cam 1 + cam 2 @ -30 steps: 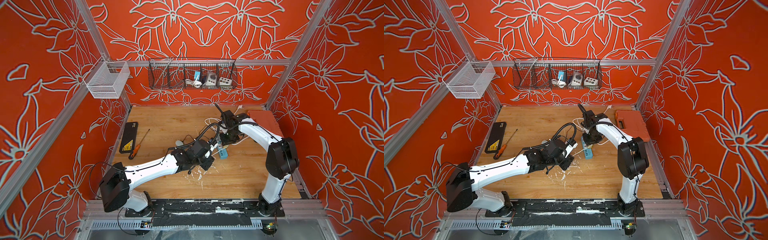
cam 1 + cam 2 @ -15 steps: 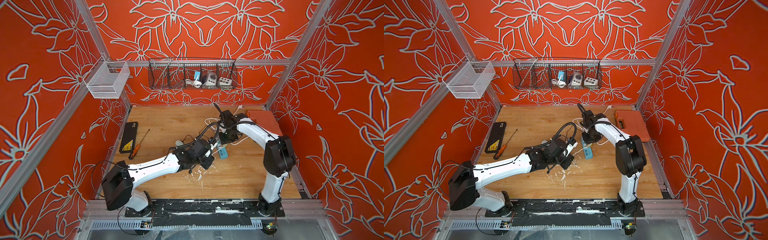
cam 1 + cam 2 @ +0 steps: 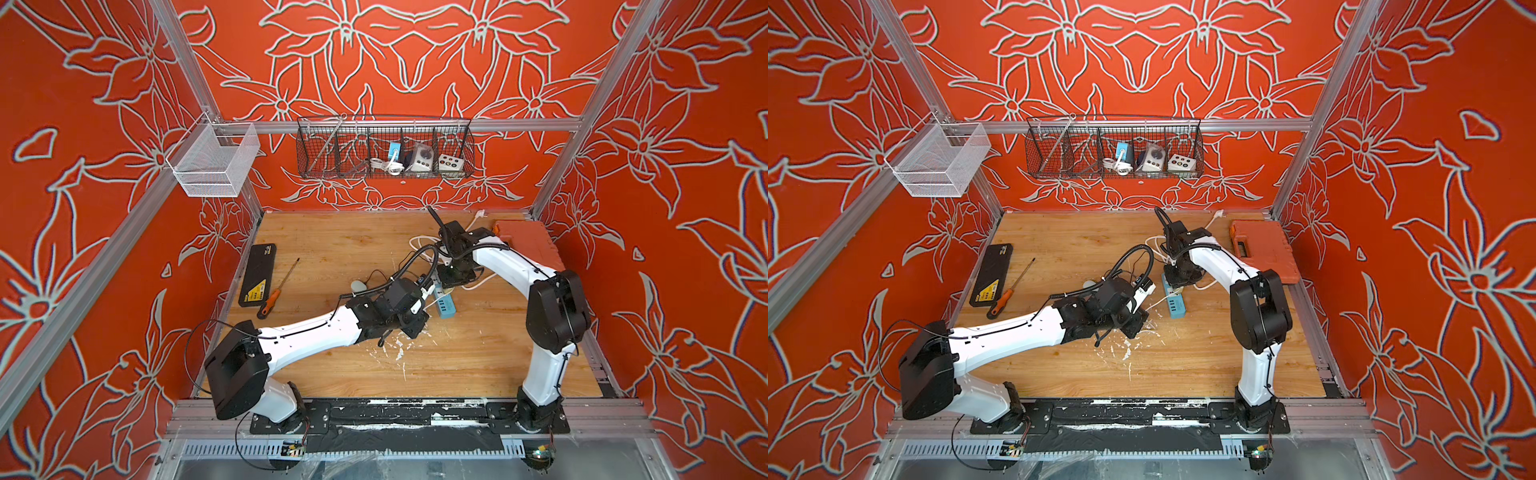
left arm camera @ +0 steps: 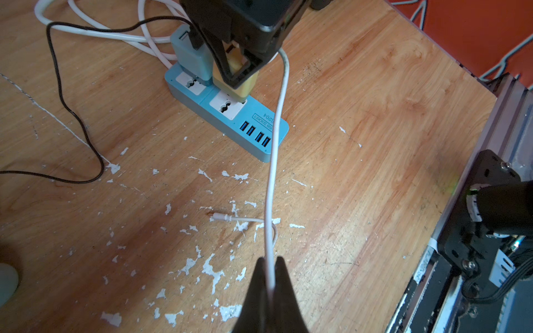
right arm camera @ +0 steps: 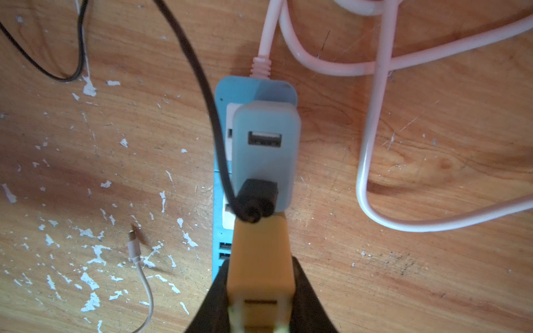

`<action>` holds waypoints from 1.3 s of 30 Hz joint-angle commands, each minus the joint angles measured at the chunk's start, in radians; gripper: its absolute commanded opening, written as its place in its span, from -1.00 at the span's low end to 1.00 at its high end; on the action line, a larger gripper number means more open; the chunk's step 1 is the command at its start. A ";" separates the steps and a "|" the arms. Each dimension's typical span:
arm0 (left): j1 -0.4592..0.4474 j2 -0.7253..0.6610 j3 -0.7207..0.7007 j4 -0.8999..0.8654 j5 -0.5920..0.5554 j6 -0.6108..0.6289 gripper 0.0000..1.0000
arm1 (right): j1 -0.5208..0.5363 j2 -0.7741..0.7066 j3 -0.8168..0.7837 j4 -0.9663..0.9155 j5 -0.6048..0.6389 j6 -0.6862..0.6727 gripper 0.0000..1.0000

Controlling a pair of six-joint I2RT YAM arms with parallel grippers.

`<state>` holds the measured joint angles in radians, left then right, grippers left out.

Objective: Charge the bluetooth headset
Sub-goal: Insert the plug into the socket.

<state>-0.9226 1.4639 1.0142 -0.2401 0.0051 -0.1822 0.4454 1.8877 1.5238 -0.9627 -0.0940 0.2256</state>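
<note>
My right gripper (image 5: 261,259) (image 3: 453,276) is shut on a yellow USB adapter (image 5: 261,245) (image 4: 238,86), held upright over the blue power strip's socket next to the USB ports. Whether its prongs are in, I cannot tell. Beside it a grey-blue adapter (image 5: 265,155) is plugged in, with a black cable (image 5: 202,86) in its port. My left gripper (image 4: 269,261) (image 3: 1133,326) is shut on a thin white cable (image 4: 277,144) running from the yellow adapter; its free plug (image 4: 216,216) lies on the table. A small grey rounded thing (image 3: 356,286), possibly the bluetooth headset, lies left of the strip.
The strip's thick white cord (image 5: 372,144) loops behind it. A black case (image 3: 257,274) and an orange-handled screwdriver (image 3: 276,289) lie at the left, an orange toolbox (image 3: 1262,249) at the back right. A wire basket (image 3: 384,149) and a white mesh basket (image 3: 212,162) hang above.
Both arms have shifted only slightly, the right elbow drifting a little to the left. Both grips are unchanged.
</note>
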 commanded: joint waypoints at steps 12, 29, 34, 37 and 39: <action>0.010 0.008 -0.012 -0.013 0.016 -0.017 -1.00 | -0.016 0.008 -0.054 0.011 0.072 0.016 -0.72; 0.011 0.007 -0.014 -0.009 0.033 -0.025 -1.00 | -0.016 -0.023 -0.064 -0.007 0.052 0.018 -0.72; 0.011 0.004 -0.022 -0.002 0.034 -0.026 -1.00 | -0.016 -0.043 -0.066 -0.005 0.051 0.016 -0.72; 0.011 0.008 -0.017 -0.006 0.036 -0.026 -1.00 | -0.017 -0.034 -0.074 0.004 0.022 0.027 -0.72; 0.011 0.005 -0.018 -0.009 0.035 -0.025 -1.00 | -0.014 -0.047 -0.091 0.018 0.008 0.035 -0.72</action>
<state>-0.9161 1.4639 1.0115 -0.2375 0.0292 -0.2028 0.4435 1.8511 1.4693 -0.9257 -0.0956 0.2504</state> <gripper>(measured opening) 0.047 0.291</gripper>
